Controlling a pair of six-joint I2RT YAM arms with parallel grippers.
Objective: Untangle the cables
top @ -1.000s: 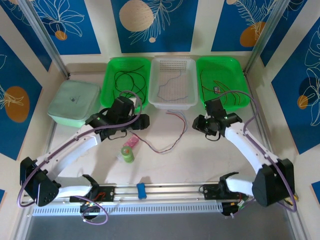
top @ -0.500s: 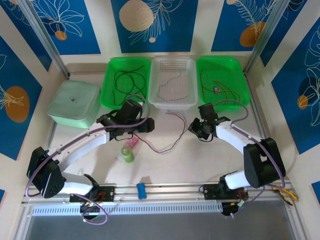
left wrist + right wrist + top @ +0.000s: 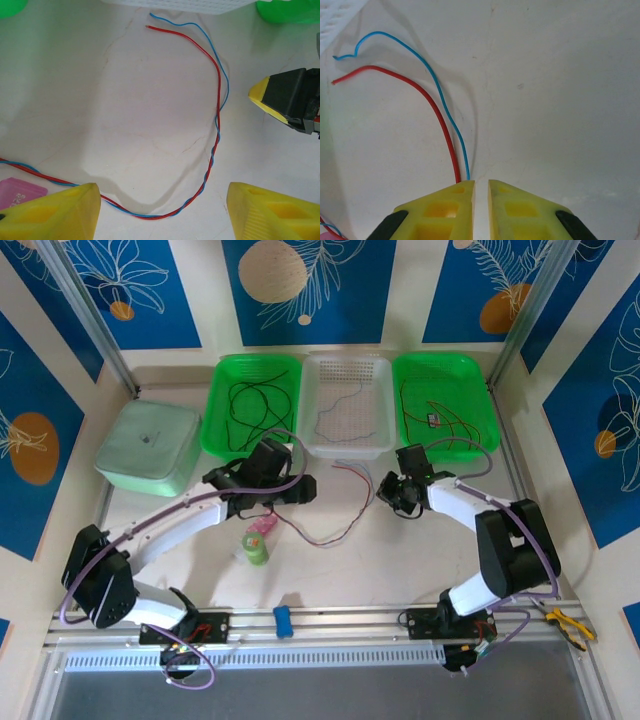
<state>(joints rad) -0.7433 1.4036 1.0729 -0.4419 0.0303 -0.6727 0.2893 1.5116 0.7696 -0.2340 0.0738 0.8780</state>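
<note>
Left wrist view: a red and blue pair of cables (image 3: 214, 150) is seen lying on the desk (image 3: 125, 100), its free ends just in front of the white tray (image 3: 200, 5). From there the pair is bent in a wide curve, with the two strands twisted round each other lower down. It then passes between the fingers of the left end effector (image 3: 161, 192), which are held wide apart with nothing clamped. Further on, the pair is hidden behind the finger at the lower left, beside a pink item (image 3: 17, 192).

In the right wrist view the fingers of the right end effector (image 3: 481, 187) are held almost together, with a thin slit between them. The red and blue strands run side by side from their free ends to the tip of one finger, just beside the slit, and are hidden there. Whether they are clamped cannot be told.

In the top external view the two end effectors are seen at opposite sides of the pair's loop. More cables lie behind: black ones in the left green tray (image 3: 258, 359), a blue-grey one in the white tray and red ones in the right green tray (image 3: 440, 358).
</note>
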